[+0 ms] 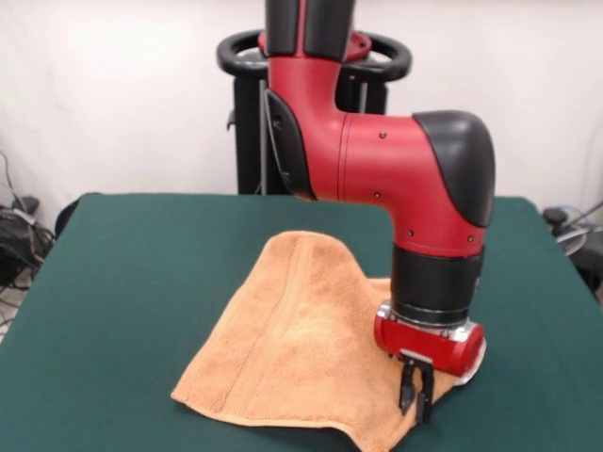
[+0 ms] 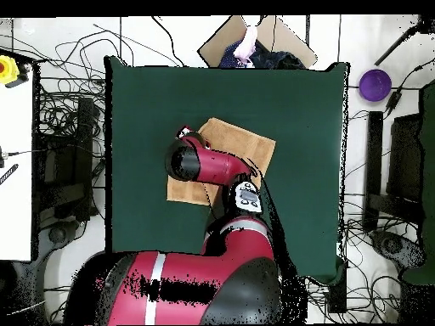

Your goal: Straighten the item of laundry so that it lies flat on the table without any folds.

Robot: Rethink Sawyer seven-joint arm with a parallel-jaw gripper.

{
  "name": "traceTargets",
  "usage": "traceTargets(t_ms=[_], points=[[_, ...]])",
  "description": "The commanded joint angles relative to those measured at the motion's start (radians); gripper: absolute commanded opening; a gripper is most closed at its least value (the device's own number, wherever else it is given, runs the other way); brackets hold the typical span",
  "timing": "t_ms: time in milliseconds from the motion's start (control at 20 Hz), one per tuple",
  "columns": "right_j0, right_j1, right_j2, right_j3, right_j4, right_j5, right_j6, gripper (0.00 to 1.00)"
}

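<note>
The item of laundry [image 1: 301, 339], an orange-tan towel, lies on the green table [image 1: 122, 282] with a flat woven band running from its far corner toward the front edge. My gripper [image 1: 415, 395] points down at the towel's front right corner, its two black fingers close together and shut on the cloth there. In the overhead view the towel [image 2: 245, 143] shows partly under the arm, and only the gripper's red and white end [image 2: 183, 131] shows, at the towel's corner.
The arm's red elbow [image 1: 377, 160] hangs over the back of the towel. Off the table lie a cardboard box [image 2: 272, 34], a purple round object [image 2: 375, 84] and cables [image 2: 59, 110]. Bare green surface surrounds the towel on all sides.
</note>
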Motion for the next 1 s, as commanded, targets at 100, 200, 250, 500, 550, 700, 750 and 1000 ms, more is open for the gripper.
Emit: traceTargets(t_ms=[100,200,250,500,550,700,750,1000], points=[[-0.058,0.056,0.248,0.102,-0.087,-0.054,0.078,0.00],[-0.137,0.070,0.345,0.129,-0.151,-0.108,0.063,0.00],[-0.170,0.078,0.383,0.138,-0.182,-0.128,0.057,0.00],[-0.260,0.099,0.487,0.167,-0.291,-0.162,0.064,0.00],[-0.273,0.101,0.502,0.172,-0.309,-0.171,0.071,0.00],[-0.309,0.112,0.543,0.186,-0.356,-0.184,0.080,0.00],[-0.315,0.109,0.549,0.192,-0.364,-0.182,0.083,0.00],[-0.254,0.042,0.465,0.219,-0.309,-0.156,0.132,0.00]])
